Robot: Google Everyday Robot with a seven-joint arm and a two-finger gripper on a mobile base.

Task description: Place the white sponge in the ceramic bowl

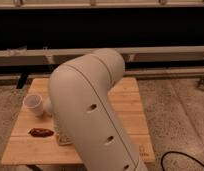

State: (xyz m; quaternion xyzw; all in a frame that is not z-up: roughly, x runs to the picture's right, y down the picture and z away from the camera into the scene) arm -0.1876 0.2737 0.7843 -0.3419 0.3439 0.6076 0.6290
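My own arm's big off-white link (92, 115) fills the middle of the camera view and covers most of the wooden table (130, 107). The gripper is mostly hidden behind this link, somewhere over the table's left half. The white sponge and the ceramic bowl do not show; the arm covers the place where they may be. A small pale grey patch (63, 138) peeks out at the arm's lower left edge; I cannot tell what it is.
A white cup (33, 103) stands at the table's left side, with another small white thing (47, 105) right beside it. A flat dark red-brown thing (41, 132) lies near the front left. A black cable (182, 159) lies on the speckled floor at the right.
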